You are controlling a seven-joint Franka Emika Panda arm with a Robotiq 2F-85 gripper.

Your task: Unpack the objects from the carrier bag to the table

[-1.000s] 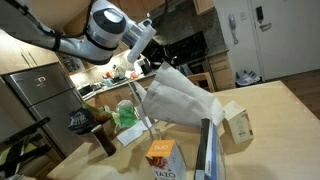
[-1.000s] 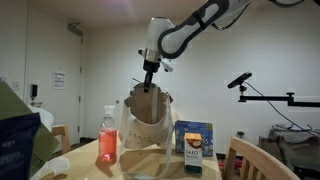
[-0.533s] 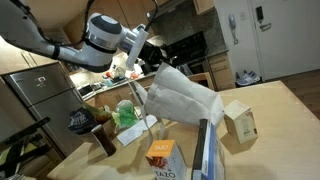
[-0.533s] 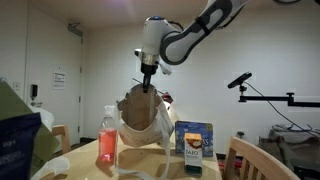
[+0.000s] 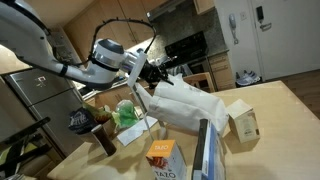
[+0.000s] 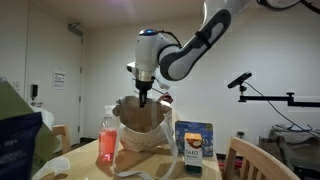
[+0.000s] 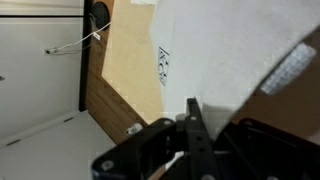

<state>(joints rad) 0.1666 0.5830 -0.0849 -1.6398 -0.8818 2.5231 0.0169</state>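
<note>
The jaws looked clenched on a fold of white cloth. In the wrist view the gripper (image 7: 190, 112) showed its two dark fingers (image 7: 187, 122) drawn together with no gap. They were set against the sheet of the bag (image 7: 235, 50), with the bare wood of the worktop (image 7: 128, 75) beyond. I could not tell whether anything besides cloth was caught between them.

In both exterior views the gripper (image 5: 152, 75) (image 6: 146, 97) sat at the bag's top edge. The bag (image 5: 187, 100) leaned over, well in from the near edge of the worktop, with its upper end toward the arm. From the side the bag (image 6: 140, 128) stood between a bottle (image 6: 108, 135) and a blue box (image 6: 194, 140), close to both. What was inside it could not be seen.

The step in hand was probably to tip or open the bag by its edge. Doing that well would call for a firm pinch and a slow pull, since thin cloth slips. The mouth should be steered toward open wood, away from the bottle, which would topple easily. It should also clear the green packet (image 5: 127, 113) beside the bag. An orange carton (image 5: 162, 155) lay at the near edge, and a small cardboard box (image 5: 243, 122) stood toward the far side of the worktop.

The arm came over in a high arch in an exterior view (image 6: 195, 45), its wrist pointing almost straight down onto the bag. From the other side the forearm (image 5: 105, 58) ran nearly level, with the wrist turned toward the bag.
</note>
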